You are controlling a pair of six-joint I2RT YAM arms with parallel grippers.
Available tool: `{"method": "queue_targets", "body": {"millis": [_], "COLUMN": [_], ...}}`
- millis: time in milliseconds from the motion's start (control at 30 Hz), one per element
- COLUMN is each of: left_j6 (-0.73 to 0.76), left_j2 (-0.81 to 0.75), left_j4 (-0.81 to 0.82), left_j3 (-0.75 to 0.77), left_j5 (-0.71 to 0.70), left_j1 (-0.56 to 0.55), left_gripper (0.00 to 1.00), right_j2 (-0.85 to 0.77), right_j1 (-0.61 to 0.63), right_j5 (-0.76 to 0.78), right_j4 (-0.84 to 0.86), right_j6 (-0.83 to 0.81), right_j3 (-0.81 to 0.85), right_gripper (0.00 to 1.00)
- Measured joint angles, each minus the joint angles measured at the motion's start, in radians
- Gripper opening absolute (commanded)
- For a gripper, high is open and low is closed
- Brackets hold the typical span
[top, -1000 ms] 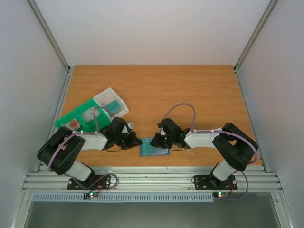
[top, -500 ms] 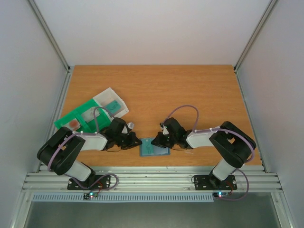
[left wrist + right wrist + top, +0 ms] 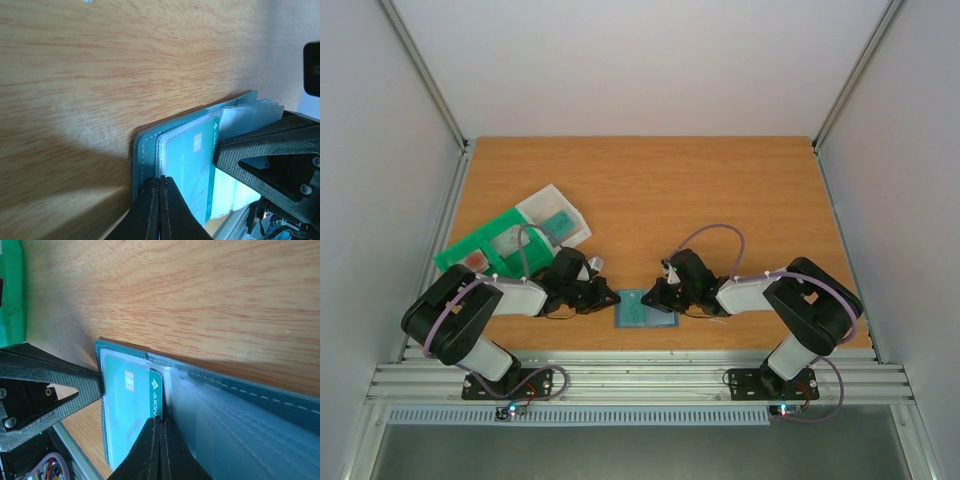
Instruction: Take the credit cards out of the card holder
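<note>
Presently catalogued, by size.

Wooden table (image 3: 650, 190): the work surface.

Card holder (image 3: 642, 312): slate-blue, laid open at lower centre of the top view, between both grippers. It is judged light and floppy, and liable to slide unless pinned.

Left gripper (image 3: 160, 182): fingers pressed together, tips set on the holder's leaf.

Right gripper (image 3: 161, 425): fingers pressed together at the card's edge. Whether the card is nipped cannot be told.

Teal card (image 3: 127, 405): lodged in a clear sleeve. It is judged thin, stiff and slick, and best taken by its exposed edge.
</note>
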Motion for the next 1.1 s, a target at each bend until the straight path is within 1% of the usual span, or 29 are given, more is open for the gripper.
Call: {"method": "queue_targets", "body": {"millis": [333,800,967,1100], "left_j6": [0.0,0.0,-0.011,-0.018], "left_j2": [0.016,0.008,-0.01,-0.05], "left_j4": [0.028,0.026,0.005,-0.058], "left_j3": [0.0,-0.002,-0.003,-0.003], "left_j5": [0.004,-0.009,-0.027,-0.051], "left_j1": [0.0,-0.001,-0.005,-0.005], "left_gripper": [0.0,0.0,0.03,0.03], "right_j2": [-0.031,-0.09,-0.11,-0.143], "right_j1": [-0.017,-0.018,-0.022,-0.024], "right_j5": [0.002,0.024,0.014,0.012], "right_j4": [0.001,-0.023,-0.024,-0.056], "right_j6": [0.013,0.013,-0.001,-0.018], "right_j3": [-0.027,-0.062,-0.075,-0.077], "right_gripper": [0.01,0.01,0.01,0.01]}}
